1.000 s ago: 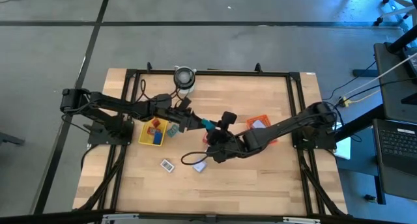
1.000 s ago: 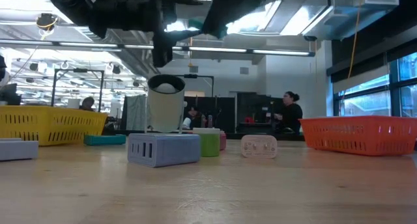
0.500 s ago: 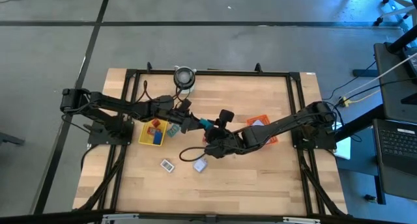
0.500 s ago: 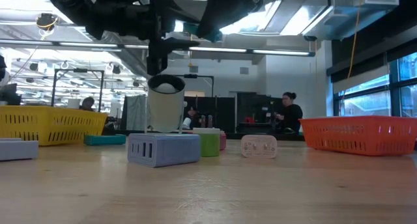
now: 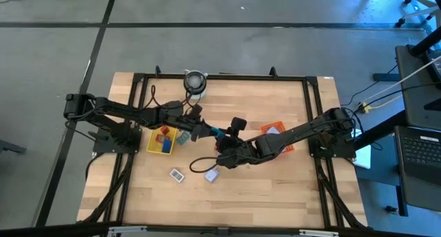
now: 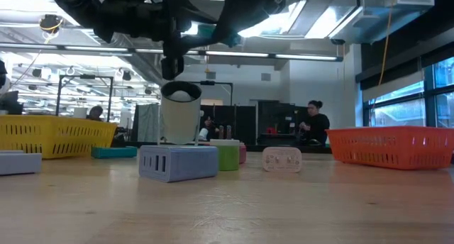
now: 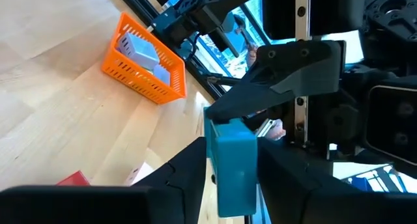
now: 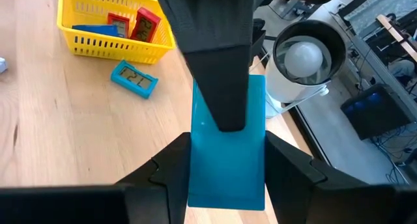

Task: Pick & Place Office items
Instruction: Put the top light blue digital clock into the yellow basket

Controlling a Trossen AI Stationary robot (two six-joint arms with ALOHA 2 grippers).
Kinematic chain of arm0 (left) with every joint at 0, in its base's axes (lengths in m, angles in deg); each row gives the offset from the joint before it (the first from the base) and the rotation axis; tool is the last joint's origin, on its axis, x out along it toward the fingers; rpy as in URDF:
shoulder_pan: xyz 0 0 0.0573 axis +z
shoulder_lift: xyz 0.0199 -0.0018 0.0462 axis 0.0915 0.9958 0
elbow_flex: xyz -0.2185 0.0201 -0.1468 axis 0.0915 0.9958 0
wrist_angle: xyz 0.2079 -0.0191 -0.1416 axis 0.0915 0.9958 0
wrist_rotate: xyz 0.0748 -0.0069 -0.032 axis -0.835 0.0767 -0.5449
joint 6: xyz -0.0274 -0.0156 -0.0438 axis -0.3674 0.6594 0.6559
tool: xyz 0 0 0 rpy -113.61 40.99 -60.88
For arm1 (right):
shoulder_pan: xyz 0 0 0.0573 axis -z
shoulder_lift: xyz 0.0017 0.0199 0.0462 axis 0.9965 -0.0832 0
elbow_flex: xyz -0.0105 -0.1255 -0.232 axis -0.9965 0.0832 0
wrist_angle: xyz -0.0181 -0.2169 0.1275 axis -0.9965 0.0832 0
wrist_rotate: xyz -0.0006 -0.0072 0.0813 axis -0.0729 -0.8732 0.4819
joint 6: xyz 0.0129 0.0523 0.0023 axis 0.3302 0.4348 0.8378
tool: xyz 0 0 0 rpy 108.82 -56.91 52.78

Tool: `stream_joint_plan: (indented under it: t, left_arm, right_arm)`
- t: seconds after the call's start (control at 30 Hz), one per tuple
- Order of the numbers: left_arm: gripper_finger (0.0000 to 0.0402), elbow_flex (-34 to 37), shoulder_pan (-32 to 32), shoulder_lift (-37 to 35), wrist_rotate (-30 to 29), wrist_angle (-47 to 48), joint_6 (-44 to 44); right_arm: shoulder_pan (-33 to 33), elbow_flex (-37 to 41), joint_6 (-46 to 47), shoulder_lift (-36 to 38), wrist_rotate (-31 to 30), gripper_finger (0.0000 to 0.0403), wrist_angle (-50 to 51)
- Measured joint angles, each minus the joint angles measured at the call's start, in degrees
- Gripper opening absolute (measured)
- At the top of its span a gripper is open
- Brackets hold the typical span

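A teal block point(image 5: 218, 132) hangs in the air over the table's middle, between my two grippers. My left gripper point(image 5: 209, 131) reaches in from the left and is shut on it. My right gripper point(image 5: 227, 136) comes from the right and stands shut around its other end. The left wrist view shows the block point(image 7: 231, 165) between my left fingers. In the right wrist view the block point(image 8: 228, 152) sits between my right fingers. Other office items lie on the wood: a lavender block point(image 5: 211, 175), a white piece point(image 5: 178, 173) and a teal piece point(image 5: 182, 137). My left gripper pinches the teal block's left end point(image 7: 228, 185) between its two fingers point(image 7: 186, 175), coming level from the table's left. The block is lifted clear of the table. My right gripper has the block's right end point(image 8: 228, 185) between its two fingers point(image 8: 166, 172), coming from the table's right. A finger of the left gripper point(image 8: 218, 68) lies over the block's far part.
A yellow tray point(image 5: 153, 147) with red and blue pieces stands left of centre. An orange tray point(image 5: 289, 146) with a pale piece stands to the right. The grey-white cylinder point(image 5: 195, 82) is near the far edge. In the low view a green piece point(image 6: 228, 157) and a white piece point(image 6: 281, 159) sit mid-table.
My right gripper has hardly moved and is still shut on the teal block that my left gripper holds up. The block has stayed at about the same place in the air.
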Motion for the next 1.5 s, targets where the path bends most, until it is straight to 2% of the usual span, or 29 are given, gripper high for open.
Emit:
stream_joint_plan:
  t: [0.37,0.63,0.97,1.23,1.5]
  left_arm:
    - [0.0058,0.04,-0.1,0.0,-0.12,-0.11,-0.05]
    - [0.0067,0.04,-0.1,0.0,0.13,-0.11,-0.45]
    - [0.006,0.07,-0.1,0.0,0.21,-0.26,-1.13]
    - [0.006,0.07,-0.09,-0.01,0.68,-0.21,-1.66]
    - [0.006,0.07,3.52,-6.08,3.58,4.64,-7.34]
  right_arm:
    - [0.13,0.0,-0.89,0.0,1.05,0.0158,-0.62]
    - [0.13,0.0,-0.86,0.0,1.43,0.0165,-0.8]
    - [0.13,0.0,0.45,0.0,2.12,0.0281,-2.11]
    - [0.15,0.0,1.23,0.0,-1.82,0.0291,-1.35]
    - [-0.17,0.0,2.02,0.59,0.25,0.0289,-0.74]
